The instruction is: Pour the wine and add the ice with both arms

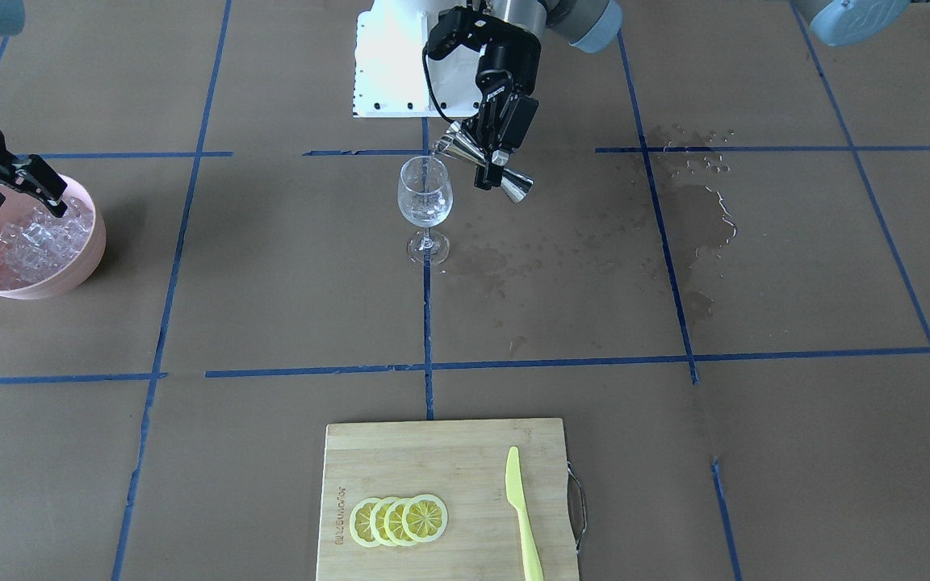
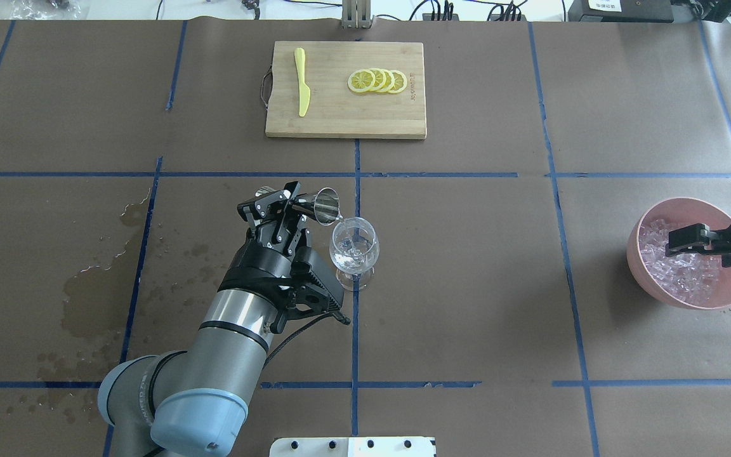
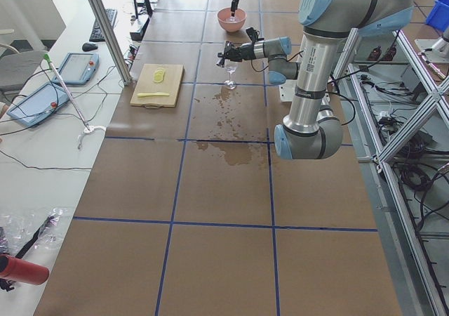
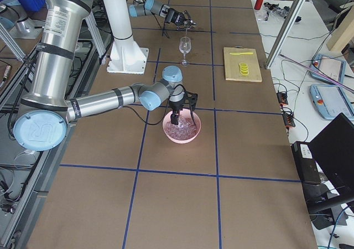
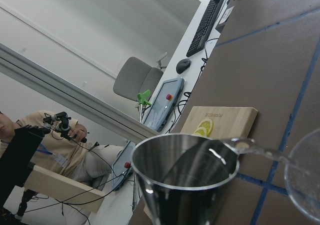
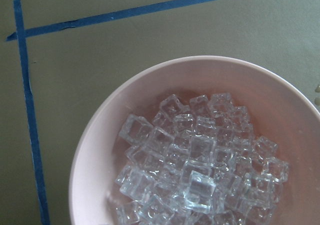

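On my end the left gripper [image 1: 488, 155] is clamped on the steel jigger [image 1: 517, 185], tipped over the wine glass [image 1: 425, 198]; right gripper [image 1: 25, 184] hangs spread over the ice [image 1: 33, 242] in the pink bowl [image 1: 87, 257].

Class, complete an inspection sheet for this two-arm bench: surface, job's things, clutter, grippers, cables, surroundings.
Surface: brown-papered table with a blue tape grid; wet spill patches on the robot's left side.
Job's things: wine glass upright at centre; jigger tilted at its rim, wine running in; pink bowl holds heaped ice.
Clutter: cutting board carrying lemon slices and a yellow knife.
Grippers: left gripper shut on the jigger; right gripper open over the ice.
Cables: black cable looped at the left wrist; more cables beyond the far table edge.
Surroundings: side desk with teach pendants; seated person; office chair.
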`<state>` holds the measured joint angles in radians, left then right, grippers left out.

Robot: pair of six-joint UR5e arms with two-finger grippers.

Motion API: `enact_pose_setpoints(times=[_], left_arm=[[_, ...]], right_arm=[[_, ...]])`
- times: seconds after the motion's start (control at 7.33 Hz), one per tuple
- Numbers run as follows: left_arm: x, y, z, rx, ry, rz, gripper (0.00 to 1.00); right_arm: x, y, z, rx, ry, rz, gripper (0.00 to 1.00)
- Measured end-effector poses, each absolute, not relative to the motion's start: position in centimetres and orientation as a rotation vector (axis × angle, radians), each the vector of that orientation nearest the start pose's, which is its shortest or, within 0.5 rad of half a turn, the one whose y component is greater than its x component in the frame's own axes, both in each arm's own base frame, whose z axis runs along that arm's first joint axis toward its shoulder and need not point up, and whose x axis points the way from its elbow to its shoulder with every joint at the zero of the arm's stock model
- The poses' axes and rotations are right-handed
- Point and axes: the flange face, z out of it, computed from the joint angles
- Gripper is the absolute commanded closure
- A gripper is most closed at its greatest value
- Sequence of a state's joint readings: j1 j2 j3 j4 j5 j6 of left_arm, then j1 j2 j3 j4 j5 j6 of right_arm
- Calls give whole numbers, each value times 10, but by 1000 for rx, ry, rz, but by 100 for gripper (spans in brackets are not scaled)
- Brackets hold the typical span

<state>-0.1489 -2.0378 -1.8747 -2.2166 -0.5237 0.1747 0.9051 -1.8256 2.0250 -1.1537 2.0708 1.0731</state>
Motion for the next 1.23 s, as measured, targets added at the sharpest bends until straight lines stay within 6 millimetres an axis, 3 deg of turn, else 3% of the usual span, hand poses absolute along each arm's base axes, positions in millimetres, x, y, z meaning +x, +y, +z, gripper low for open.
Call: enact_pose_setpoints(times=[1.23], left_arm=[[497, -296, 166, 1539, -230, 737, 100]], right_arm=[[-185, -374, 513, 7, -774, 238, 0]])
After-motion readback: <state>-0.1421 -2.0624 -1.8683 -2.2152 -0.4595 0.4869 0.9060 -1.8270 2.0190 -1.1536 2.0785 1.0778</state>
